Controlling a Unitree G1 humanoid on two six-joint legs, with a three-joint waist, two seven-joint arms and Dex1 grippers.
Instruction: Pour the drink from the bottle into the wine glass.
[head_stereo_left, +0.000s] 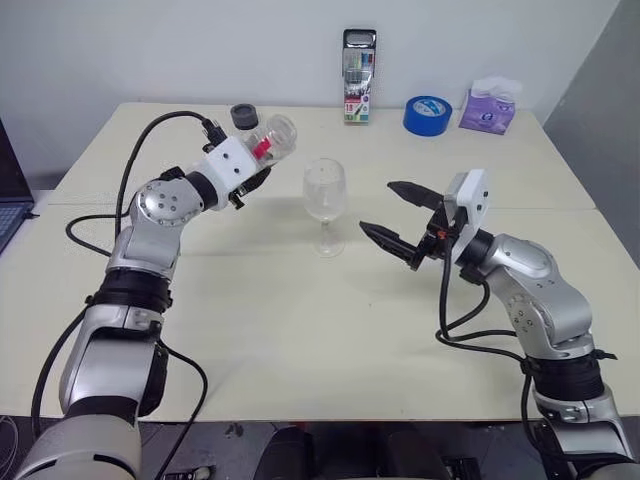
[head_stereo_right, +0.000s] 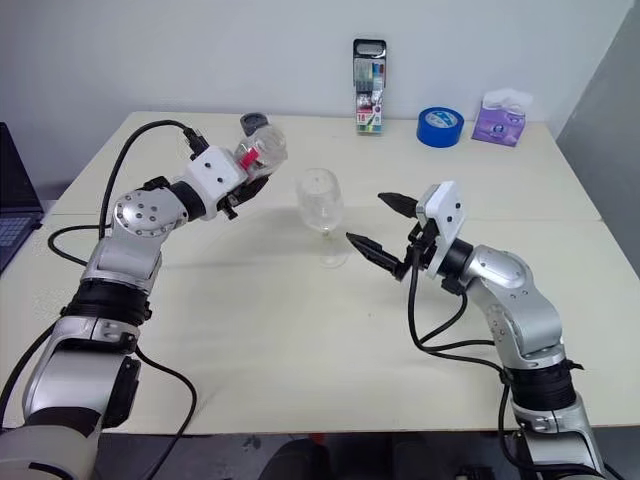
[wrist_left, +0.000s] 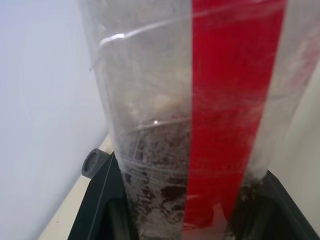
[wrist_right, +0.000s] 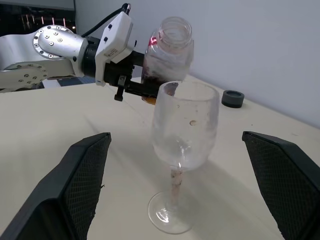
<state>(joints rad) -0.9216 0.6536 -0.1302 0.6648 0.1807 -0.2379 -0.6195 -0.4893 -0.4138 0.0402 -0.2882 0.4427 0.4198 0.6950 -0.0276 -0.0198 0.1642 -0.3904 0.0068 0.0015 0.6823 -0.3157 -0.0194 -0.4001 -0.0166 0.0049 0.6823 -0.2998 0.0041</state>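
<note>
Black left pincer (head_stereo_left: 262, 172) pinching the bottle (head_stereo_left: 268, 140), its base hidden; right pincer (head_stereo_left: 397, 215) spread.

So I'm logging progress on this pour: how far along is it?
Done: the bottle is uncapped and lifted off the table, clamped in the left gripper and tilted toward the wine glass. In hand: bringing its mouth over the glass; the dark drink sits at the bottle's bottom. Left: the pour itself, since the glass looks empty. The right gripper waits open beside the glass, not touching it.
</note>
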